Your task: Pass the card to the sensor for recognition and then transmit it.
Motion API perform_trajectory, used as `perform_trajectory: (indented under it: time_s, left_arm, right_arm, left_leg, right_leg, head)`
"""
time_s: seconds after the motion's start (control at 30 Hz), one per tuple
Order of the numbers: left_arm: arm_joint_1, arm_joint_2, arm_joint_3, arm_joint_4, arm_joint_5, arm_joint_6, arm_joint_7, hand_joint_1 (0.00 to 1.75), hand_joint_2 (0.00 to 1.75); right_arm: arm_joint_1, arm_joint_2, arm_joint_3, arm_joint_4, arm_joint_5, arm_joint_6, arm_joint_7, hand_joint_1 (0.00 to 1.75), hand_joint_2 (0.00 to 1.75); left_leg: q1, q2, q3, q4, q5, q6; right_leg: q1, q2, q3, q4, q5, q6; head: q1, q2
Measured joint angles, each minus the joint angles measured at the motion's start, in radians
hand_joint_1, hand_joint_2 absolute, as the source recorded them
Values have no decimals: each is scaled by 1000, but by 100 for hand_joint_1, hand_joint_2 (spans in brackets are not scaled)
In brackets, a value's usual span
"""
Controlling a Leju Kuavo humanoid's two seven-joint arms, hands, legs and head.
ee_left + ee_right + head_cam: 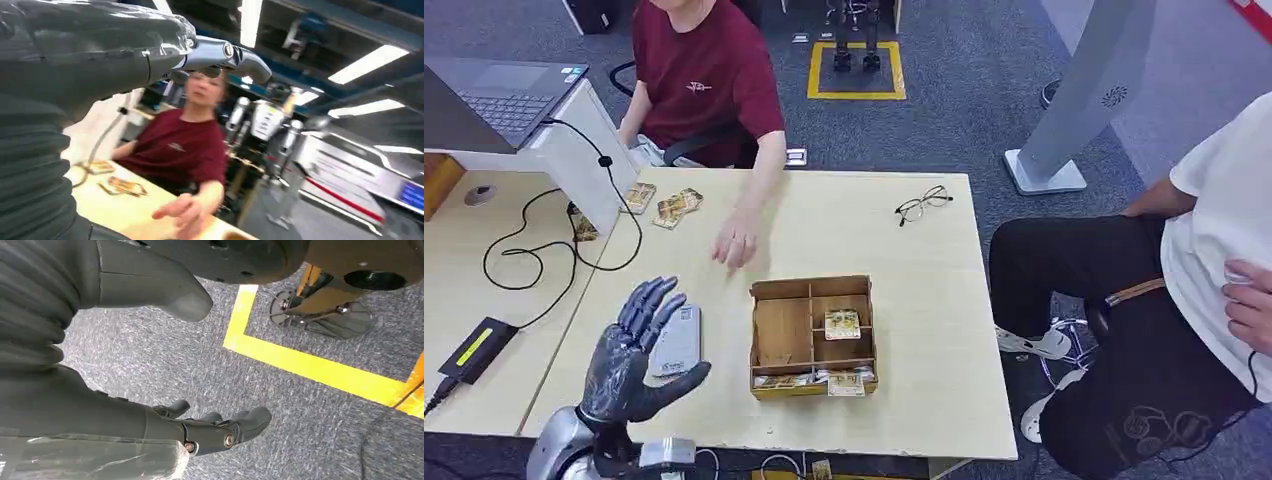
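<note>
As the robot stands at the pale wooden desk (924, 300):
Left hand (629, 355): raised over the grey flat sensor pad (676, 342), fingers spread, holding nothing.
Right hand (200, 430): hangs toward floor, fingers loosely apart, empty.
Cards (842, 324): small printed ones wait in the brown cardboard divided box (811, 337), just beside the sensor, probably for short reach.

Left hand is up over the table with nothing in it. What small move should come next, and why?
Probably bring the left hand over to the box and down toward a card. The hand is open above the grey sensor, no card has been picked, and cards lie in the box's compartments. The right hand hangs by the floor.
</note>
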State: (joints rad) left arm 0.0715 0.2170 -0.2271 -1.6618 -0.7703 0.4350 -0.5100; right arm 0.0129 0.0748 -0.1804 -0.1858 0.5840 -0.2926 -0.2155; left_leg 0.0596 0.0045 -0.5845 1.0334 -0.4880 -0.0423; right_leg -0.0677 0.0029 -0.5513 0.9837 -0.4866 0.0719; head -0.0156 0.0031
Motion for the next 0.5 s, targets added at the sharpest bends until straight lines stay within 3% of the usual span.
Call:
perform_trajectory:
  time_s: [0.1,0.5]
  left_arm:
    - [29,29,-57,-39,-87,76,33,0,175]
    - [74,86,-136,-73,-193,142,84,0,175]
  right_arm:
    - [0,0,-6,0,3,1,-6,0,175]
    - [0,0,-22,0,4,-6,-5,0,175]
  left_leg:
    - [0,0,1,0,0,0]
    - [0,0,1,0,1,1]
  right_leg:
    - [0,0,1,0,0,0]
    - [0,0,1,0,0,0]
  head:
    - [0,0]
    - [0,0]
